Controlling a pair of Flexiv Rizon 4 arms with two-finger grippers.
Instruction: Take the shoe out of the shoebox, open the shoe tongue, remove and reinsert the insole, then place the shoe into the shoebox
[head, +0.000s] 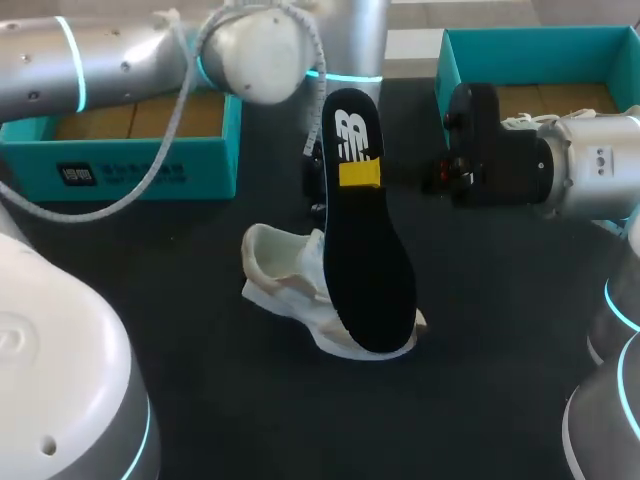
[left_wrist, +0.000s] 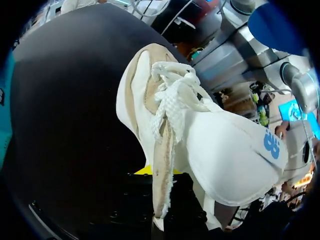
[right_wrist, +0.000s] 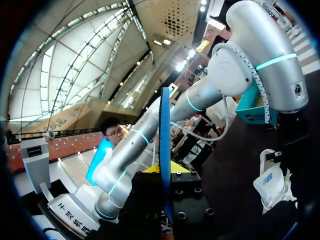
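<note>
Head view: your black table (head: 200, 300) carries a white sneaker (head: 280, 265) near its middle; your right gripper (head: 360, 175) pinches the black insole (head: 370, 270) on end, near it.

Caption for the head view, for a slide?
Right pincer holds the insole upright; the shoe lies on the table.

Head view looks down on table (head: 200, 340), left wrist close to shoe (left_wrist: 220, 150), right wrist edge-on to insole (right_wrist: 165, 145), shoe shared

The shoe (head: 285, 275) lies on the table (head: 200, 390), the insole (head: 365, 250) upright over its right end. One box (head: 150, 165) stands behind left, another (head: 446, 70) behind right.
</note>
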